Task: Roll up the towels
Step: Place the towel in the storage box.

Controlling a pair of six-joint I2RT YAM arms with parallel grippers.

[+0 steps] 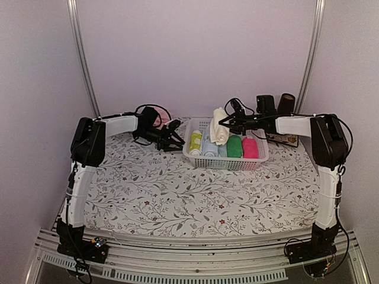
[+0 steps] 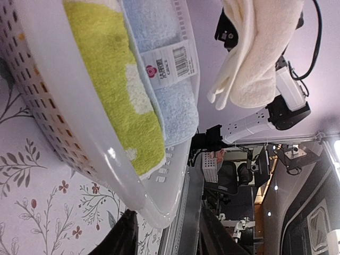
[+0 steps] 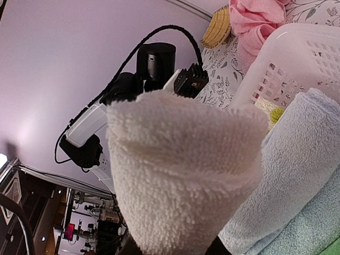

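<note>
The cream towel (image 1: 219, 126) hangs rolled up above the white basket (image 1: 225, 161), with my right gripper (image 1: 225, 122) shut on it. In the right wrist view the cream towel (image 3: 180, 175) fills the frame and hides the fingers of my right gripper (image 3: 170, 247). The pale pink towel (image 1: 159, 117) lies crumpled at the back of the table behind my left arm; the pink towel (image 3: 255, 21) also shows beyond the basket (image 3: 287, 58). My left gripper (image 1: 176, 141) stands open at the basket's left end, its jaws apart on either side of the basket's (image 2: 53, 106) corner rim.
In the basket lie a yellow-green roll (image 1: 195, 142), a light blue roll (image 1: 210, 148), a green roll (image 1: 235, 146) and a magenta roll (image 1: 250, 148). One dark cylinder stands at the back right. A floral cloth (image 1: 177, 195) covers the table.
</note>
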